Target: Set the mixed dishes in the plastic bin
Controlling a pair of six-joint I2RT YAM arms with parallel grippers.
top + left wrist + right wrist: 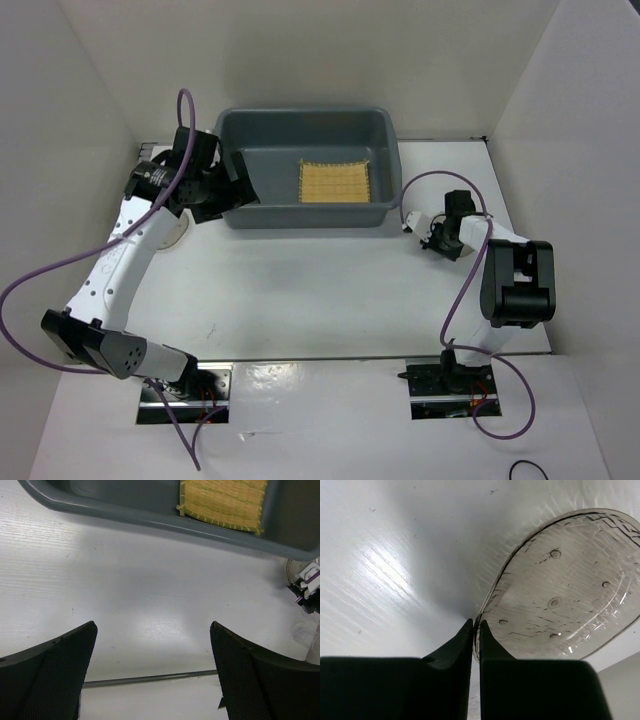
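- table [320, 290] between the arms: wide open, tons of room
- bin [300, 222]: mat [335, 182] hogs the right side, left side free
- left gripper [243, 182] crowds the bin's near-left corner
- right gripper [475, 623] plus plate [560, 590] near its right wall

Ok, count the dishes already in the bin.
1: the woven mat, flat in the grey bin, right side. The left claw overlaps its left rim, so something could be hidden.

Large grey rectangular plastic bin [270, 150] at the far edge of the table [300, 290], square yellow woven bamboo mat [335, 181] flat inside toward its right wall, small translucent round plate [560, 585] toward the table's right edge, rim pinched in right gripper [475, 626].
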